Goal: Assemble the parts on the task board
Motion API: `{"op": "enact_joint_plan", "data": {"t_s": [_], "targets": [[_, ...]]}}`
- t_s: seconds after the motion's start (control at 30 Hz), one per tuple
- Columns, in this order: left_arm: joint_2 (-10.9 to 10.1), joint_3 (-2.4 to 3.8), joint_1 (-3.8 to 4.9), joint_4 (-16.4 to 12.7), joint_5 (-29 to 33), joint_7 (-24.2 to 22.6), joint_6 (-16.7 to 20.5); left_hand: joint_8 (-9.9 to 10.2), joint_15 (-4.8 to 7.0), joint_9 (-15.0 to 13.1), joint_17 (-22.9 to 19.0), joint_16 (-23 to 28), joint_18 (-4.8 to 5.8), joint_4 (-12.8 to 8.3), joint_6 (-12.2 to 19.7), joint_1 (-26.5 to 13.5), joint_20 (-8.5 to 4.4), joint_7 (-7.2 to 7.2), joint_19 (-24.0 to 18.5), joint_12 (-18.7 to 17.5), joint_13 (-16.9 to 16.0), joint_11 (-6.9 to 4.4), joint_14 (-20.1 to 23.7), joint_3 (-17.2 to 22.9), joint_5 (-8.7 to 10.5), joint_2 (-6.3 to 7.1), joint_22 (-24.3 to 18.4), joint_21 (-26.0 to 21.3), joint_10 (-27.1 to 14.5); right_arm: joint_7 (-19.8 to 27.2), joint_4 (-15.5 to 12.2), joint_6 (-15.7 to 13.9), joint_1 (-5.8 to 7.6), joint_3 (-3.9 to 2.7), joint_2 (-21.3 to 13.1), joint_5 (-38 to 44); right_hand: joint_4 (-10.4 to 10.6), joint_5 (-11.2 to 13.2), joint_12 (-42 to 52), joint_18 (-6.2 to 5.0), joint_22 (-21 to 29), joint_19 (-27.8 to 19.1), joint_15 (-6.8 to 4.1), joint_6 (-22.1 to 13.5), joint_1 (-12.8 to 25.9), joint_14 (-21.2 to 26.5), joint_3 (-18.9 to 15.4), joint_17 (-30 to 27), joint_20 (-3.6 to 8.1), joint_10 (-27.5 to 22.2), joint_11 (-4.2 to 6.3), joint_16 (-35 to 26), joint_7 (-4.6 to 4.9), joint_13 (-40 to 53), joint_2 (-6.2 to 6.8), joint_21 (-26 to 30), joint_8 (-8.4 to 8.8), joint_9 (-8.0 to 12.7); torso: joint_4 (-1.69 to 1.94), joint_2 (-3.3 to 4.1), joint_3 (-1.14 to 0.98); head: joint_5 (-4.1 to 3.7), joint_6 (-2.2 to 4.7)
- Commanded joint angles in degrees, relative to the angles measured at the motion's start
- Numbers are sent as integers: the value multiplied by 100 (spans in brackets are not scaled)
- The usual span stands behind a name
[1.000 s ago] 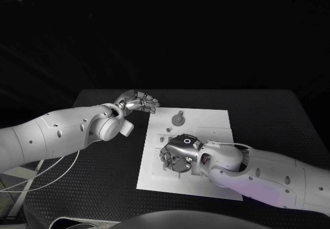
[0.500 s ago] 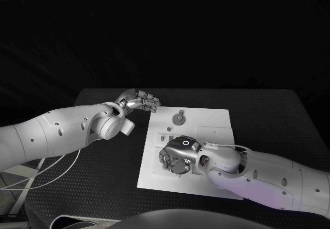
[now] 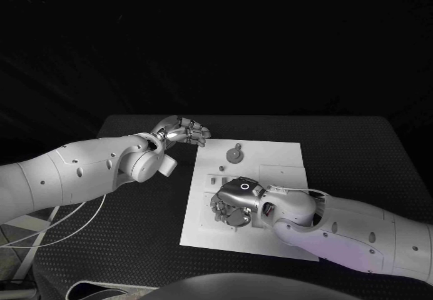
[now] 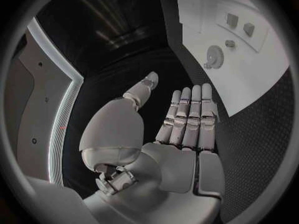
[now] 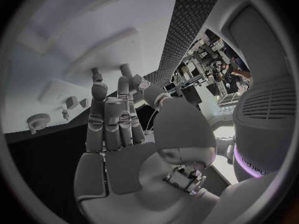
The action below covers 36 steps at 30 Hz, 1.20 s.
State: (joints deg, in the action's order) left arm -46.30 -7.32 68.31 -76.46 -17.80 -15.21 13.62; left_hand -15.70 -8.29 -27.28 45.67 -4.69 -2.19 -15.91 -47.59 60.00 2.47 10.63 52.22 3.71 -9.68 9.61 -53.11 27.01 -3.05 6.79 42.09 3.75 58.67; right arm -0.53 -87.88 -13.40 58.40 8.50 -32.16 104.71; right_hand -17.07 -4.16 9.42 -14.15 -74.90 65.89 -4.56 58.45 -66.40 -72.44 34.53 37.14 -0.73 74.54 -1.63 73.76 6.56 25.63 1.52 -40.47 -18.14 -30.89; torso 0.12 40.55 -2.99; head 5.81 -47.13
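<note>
Writing: none legible on task board [image 3: 271, 159] or parts. Vs 1 s ago, right hand [image 3: 233, 205] sits slightly lower on board's near-left area, fingers curled down; whether it holds anything can't be told. Left hand [image 3: 185, 132] unchanged off board's far-left corner, fingers straight, pressed together, empty. Gear part [image 3: 234, 154] lies flat at far end; board's long axis runs near-far on black table [image 3: 361, 150].

The right hand [image 3: 236, 201] hides part of the task board [image 3: 271, 156] beneath it.
</note>
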Motion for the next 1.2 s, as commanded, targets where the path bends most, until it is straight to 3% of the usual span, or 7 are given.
{"op": "enact_joint_plan", "data": {"t_s": [0.03,0.33,0.93,1.2], "targets": [[18,5,9,2,31,-68,-93,-40,-20,-7,-10,-12,-117,10,11,-34,36,45,17,18,7,32,-1,3,6,-4,-9,27,20,-15,10,90,-5,1,2,132,12,-26,20,-85,-109,11,-40,138,-17,9,6,10,48,21,20,-23,-65,-3,-23,-5,-98,-196,0,2,-2,0,-7],[22,5,9,1,31,-73,-88,-41,-21,-7,-14,-11,-116,12,11,-38,37,46,17,18,12,32,1,2,6,-8,-12,27,21,-23,32,177,-5,5,8,143,12,-26,19,-85,-110,11,-40,138,-16,9,6,12,48,22,20,-22,-65,-2,-22,-5,-98,-199,-1,0,0,-15,-16],[27,5,9,-5,31,-75,-90,-44,-21,-7,-21,-12,-116,12,12,-40,37,46,16,19,21,32,3,1,6,-10,-18,27,24,-66,162,255,-46,105,174,175,13,-25,18,-85,-110,8,-39,135,-11,10,6,15,47,21,19,-22,-63,-1,-22,-4,-97,-205,6,2,0,-25,-35],[21,5,9,-4,31,-73,-92,-45,-21,-7,-24,-13,-116,11,13,-40,37,46,15,19,24,31,4,0,6,-9,-20,27,25,-93,200,176,-62,115,181,115,13,-24,-10,-85,-109,-8,-22,92,16,19,-5,17,41,-25,2,-31,-42,-8,-7,4,-75,-209,0,0,0,-25,-39]]}}
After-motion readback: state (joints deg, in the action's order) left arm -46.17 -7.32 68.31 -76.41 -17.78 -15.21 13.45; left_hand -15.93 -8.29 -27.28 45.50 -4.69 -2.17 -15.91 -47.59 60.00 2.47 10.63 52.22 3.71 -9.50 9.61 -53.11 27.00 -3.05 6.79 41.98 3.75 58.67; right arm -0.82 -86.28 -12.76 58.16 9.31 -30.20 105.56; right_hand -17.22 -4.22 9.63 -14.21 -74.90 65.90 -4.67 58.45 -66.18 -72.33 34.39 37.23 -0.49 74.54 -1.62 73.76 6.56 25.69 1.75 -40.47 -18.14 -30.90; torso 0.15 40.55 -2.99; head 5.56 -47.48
